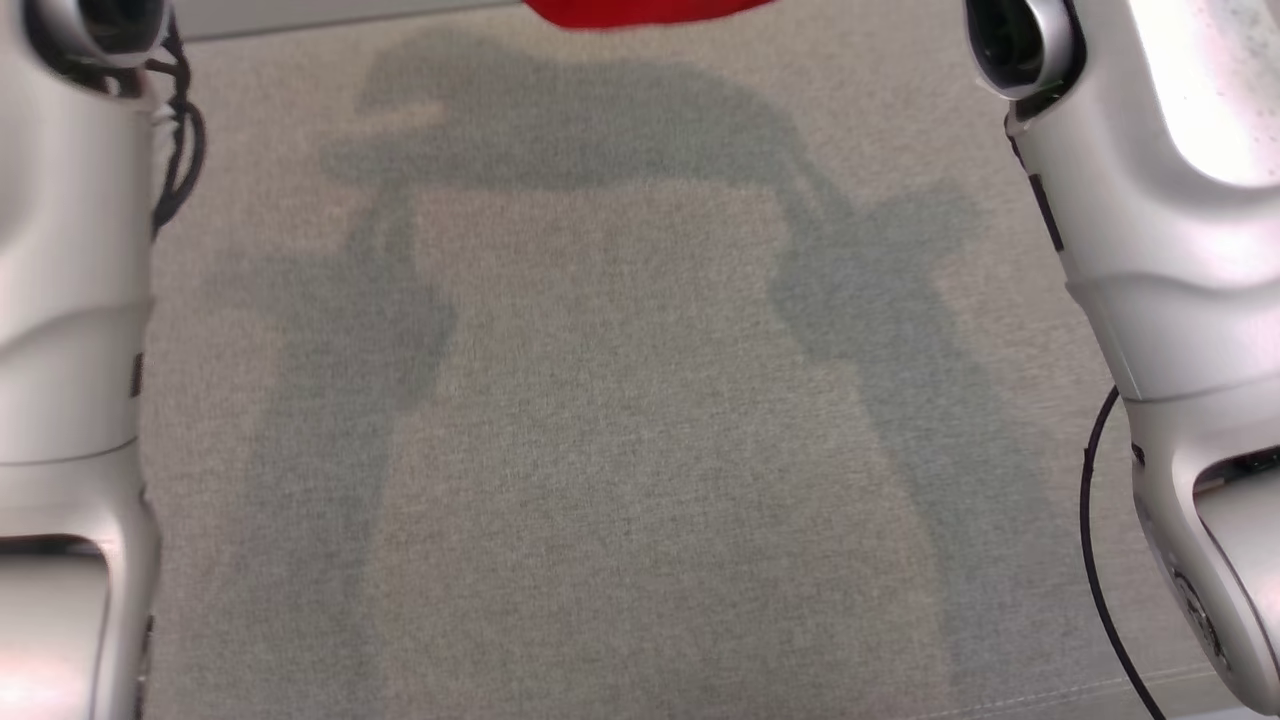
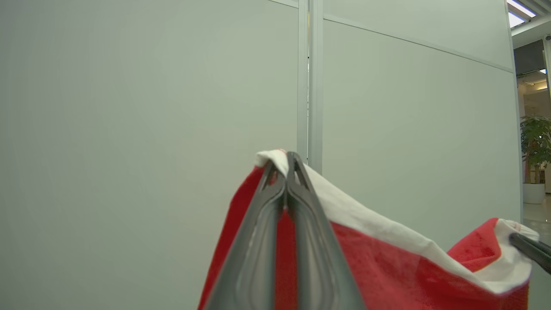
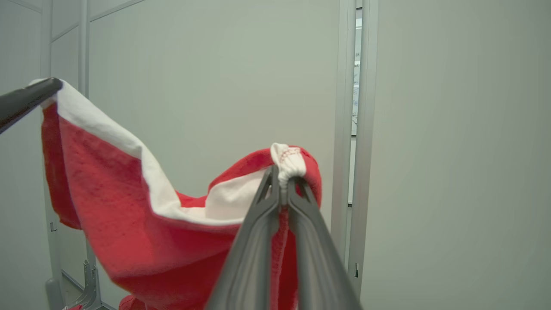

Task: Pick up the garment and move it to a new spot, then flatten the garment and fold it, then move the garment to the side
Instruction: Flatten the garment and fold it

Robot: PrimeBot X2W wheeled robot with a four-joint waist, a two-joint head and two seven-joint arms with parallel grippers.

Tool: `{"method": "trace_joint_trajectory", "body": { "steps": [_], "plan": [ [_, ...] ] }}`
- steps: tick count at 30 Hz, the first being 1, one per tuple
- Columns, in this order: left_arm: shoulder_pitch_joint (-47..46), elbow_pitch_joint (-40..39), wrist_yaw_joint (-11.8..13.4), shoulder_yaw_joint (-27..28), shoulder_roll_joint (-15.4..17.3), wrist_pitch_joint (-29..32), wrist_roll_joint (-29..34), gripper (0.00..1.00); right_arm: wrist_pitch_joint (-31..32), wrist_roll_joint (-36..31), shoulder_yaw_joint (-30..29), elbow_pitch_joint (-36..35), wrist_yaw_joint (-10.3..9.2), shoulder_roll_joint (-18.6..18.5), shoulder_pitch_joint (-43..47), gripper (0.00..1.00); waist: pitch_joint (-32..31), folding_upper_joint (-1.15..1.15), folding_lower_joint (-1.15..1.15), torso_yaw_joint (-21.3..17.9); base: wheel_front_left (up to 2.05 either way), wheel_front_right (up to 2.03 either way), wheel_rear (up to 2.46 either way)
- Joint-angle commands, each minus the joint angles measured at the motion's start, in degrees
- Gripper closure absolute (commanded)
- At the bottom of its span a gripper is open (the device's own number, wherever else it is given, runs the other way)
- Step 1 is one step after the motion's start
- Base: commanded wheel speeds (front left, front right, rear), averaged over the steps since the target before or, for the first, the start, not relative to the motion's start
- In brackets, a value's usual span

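The garment [image 2: 387, 267] is red fleece with a white band along its upper edge, and it hangs in the air between my two grippers. My left gripper [image 2: 284, 165] is shut on one end of the white band. My right gripper [image 3: 284, 178] is shut on the bunched other end of the garment [image 3: 129, 202]. The band sags between the two grips. The other arm's fingertip [image 2: 529, 249] shows at the far right of the left wrist view. In the head view only the garment's lower edge [image 1: 640, 10] peeks in at the top, above the grey cloth-covered table [image 1: 620, 450].
Both pale forearms [image 1: 70, 300] [image 1: 1150, 250] flank the table in the head view, with their shadows across its surface. Pale partition walls [image 2: 150, 129] stand behind the garment. A potted plant [image 2: 536, 146] stands far off at the right of the left wrist view.
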Motion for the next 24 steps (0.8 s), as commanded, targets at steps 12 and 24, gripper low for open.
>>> {"method": "trace_joint_trajectory", "body": {
  "steps": [12, 24],
  "plan": [
    [11.23, 6.96, -2.56, 1.74, -5.27, -4.45, -2.3, 1.0, -1.67, 1.81, 3.17, 4.55, 0.0, 0.64, 9.87, 1.0, 14.99, 0.0, -0.01, 4.14, 0.0, 0.0, 0.0],
    [28.81, -12.91, -2.57, 2.58, -2.15, -4.41, -5.14, 1.0, -1.67, 4.39, 4.43, -12.3, 0.0, -2.95, 26.32, 1.0, 11.8, 0.0, -0.01, 2.4, 0.0, 0.0, 0.0]
  ]
}}
